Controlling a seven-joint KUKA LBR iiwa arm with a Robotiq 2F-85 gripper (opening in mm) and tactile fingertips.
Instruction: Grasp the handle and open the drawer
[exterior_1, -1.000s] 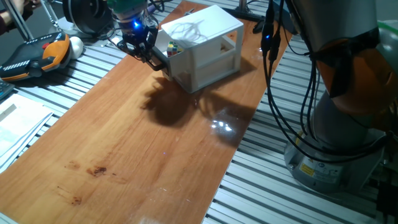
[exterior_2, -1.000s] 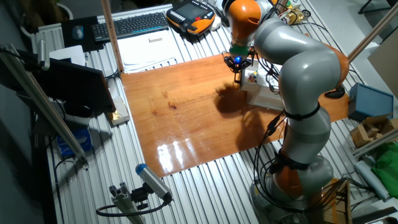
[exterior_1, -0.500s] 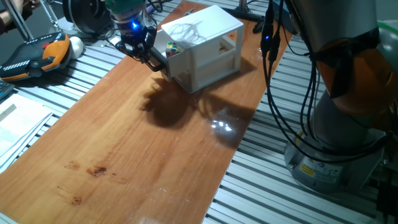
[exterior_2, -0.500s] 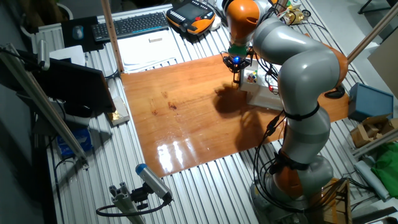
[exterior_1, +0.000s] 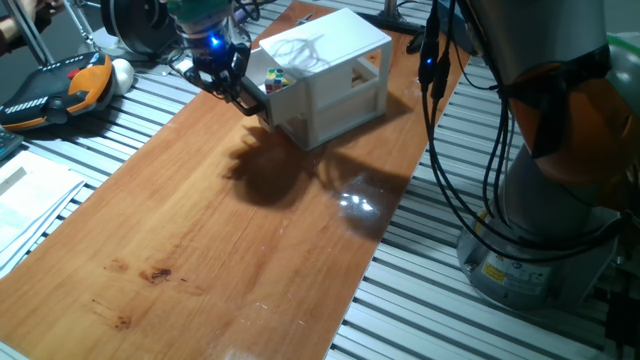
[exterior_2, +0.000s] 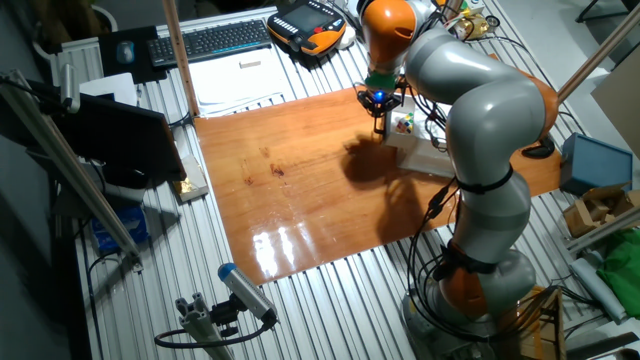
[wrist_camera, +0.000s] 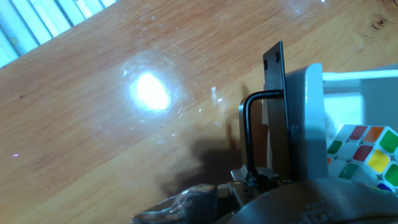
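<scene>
Gripper (exterior_1: 243, 97) is still at the white box (exterior_1: 335, 75); you can see it closed on the handle (wrist_camera: 249, 121). Behind the handle, the drawer (wrist_camera: 311, 118) has come out a bit, showing a colourful cube (wrist_camera: 364, 152). Opening looks under way.

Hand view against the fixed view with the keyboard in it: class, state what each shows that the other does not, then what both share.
Only the hand view shows the black handle as a U-shaped bar on the white drawer front.

Only the fixed view shows the whole grey and orange arm, the keyboard, the orange pendant and the hand from outside, at the drawer's front.

Both show the wooden table, with glare on it, and the drawer with a colourful puzzle cube inside.
</scene>
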